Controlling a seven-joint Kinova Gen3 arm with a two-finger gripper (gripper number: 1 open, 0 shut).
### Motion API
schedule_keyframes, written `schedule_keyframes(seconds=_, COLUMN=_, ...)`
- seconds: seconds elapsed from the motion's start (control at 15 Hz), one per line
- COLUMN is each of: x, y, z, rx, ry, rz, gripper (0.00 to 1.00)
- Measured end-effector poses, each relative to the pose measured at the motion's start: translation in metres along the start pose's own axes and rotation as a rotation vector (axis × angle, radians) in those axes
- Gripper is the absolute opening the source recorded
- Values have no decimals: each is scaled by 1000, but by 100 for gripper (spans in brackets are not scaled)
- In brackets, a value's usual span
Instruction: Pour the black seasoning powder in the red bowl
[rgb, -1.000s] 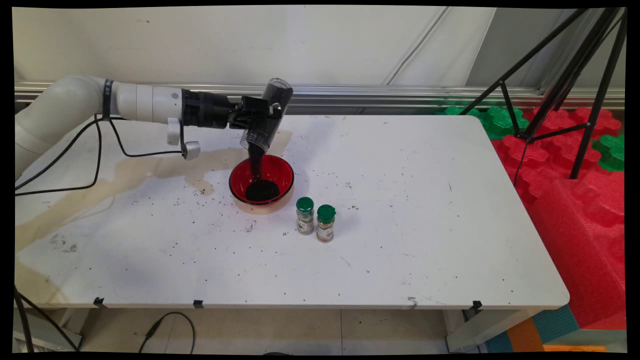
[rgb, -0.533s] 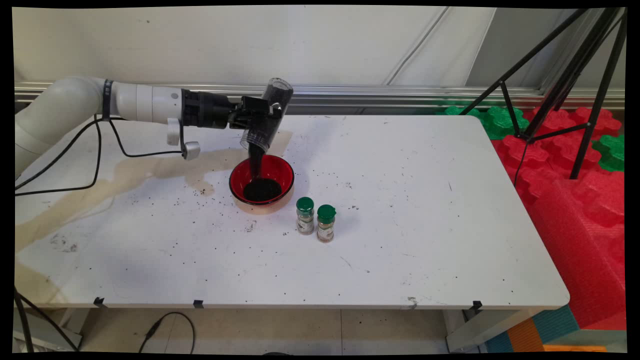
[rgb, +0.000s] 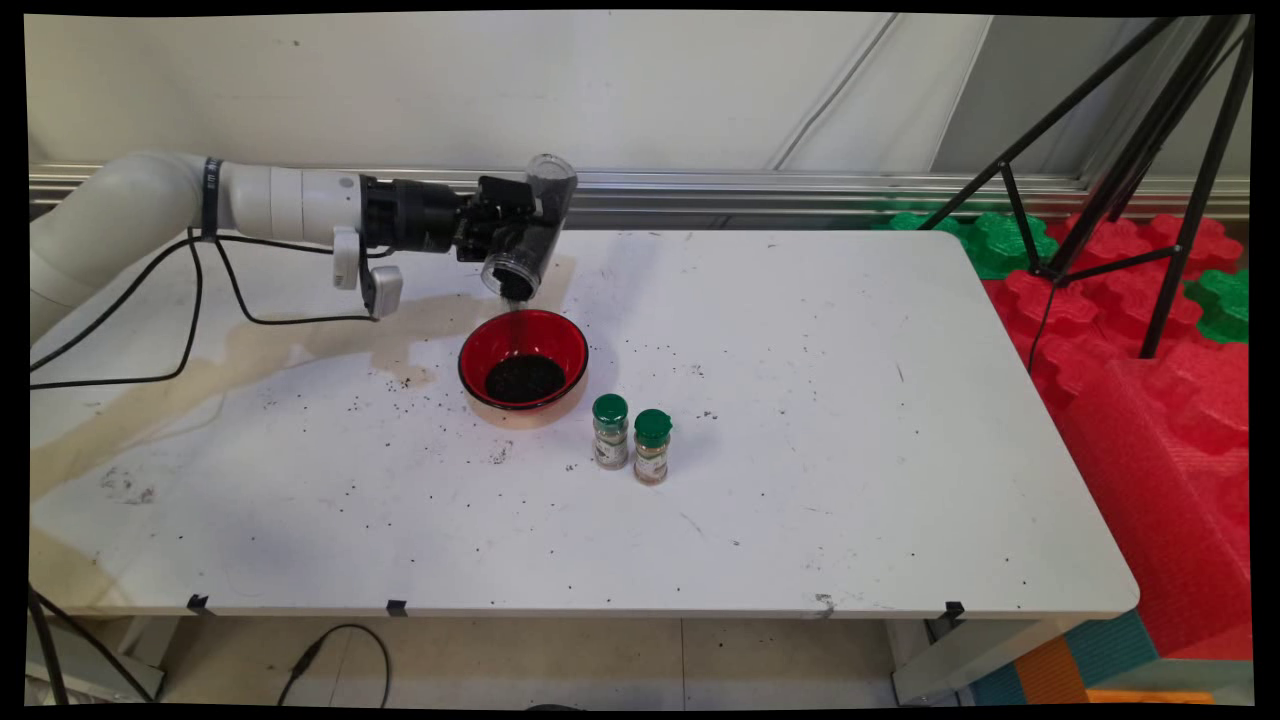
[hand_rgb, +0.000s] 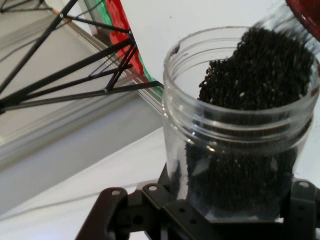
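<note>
My gripper (rgb: 522, 228) is shut on a clear plastic jar (rgb: 532, 232) of small black seeds, held tilted mouth-down above the red bowl (rgb: 570, 345). A thin trickle of seeds falls from the jar's mouth into the bowl, where a dark pile (rgb: 524, 378) lies. In the hand view the jar (hand_rgb: 240, 130) fills the right half of the frame, seeds heaped toward its open rim, with the gripper's linkage (hand_rgb: 210, 215) clamped round its base. The bowl's red rim (hand_rgb: 306, 15) shows at the top right corner.
Two small spice jars with green lids (rgb: 610, 431) (rgb: 651, 446) stand just right of the bowl, toward the near side. Scattered seeds and the arm's tan shadow mark the white table (rgb: 850, 450). A black tripod (rgb: 1130, 170) and red foam blocks (rgb: 1160, 400) stand at the right.
The jar has tipped back toward level. The thick stream of seeds has thinned to a trickle. The pile in the bowl has grown and flattened.
</note>
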Motion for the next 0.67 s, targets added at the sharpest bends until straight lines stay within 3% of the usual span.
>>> schedule_keyframes(seconds=0.67, x=-1, y=3, z=-4, rx=-12, ry=-9, rz=-275, gripper=0)
